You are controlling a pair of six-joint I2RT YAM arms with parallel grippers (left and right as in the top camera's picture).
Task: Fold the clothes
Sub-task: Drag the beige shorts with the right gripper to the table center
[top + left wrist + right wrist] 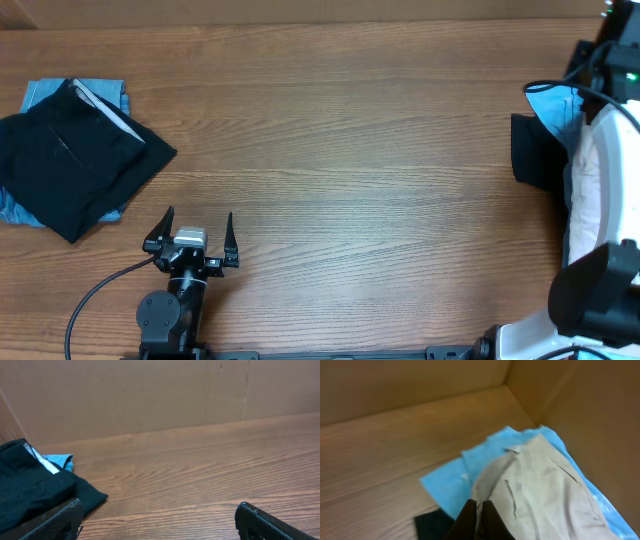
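While a folded black garment (75, 165) lies left, the right heap (535, 150) waits unfolded. The left gripper (199, 214) stands spread; the right gripper (480, 505) pinches beige trousers (545, 495).

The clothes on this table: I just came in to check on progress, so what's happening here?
The right gripper is shut on the edge of the beige trousers, which lie on a light blue T-shirt in a pile at the right edge of the wooden table. The left gripper hangs open over bare wood, holding nothing. At the far left, a folded black garment rests on a blue garment.
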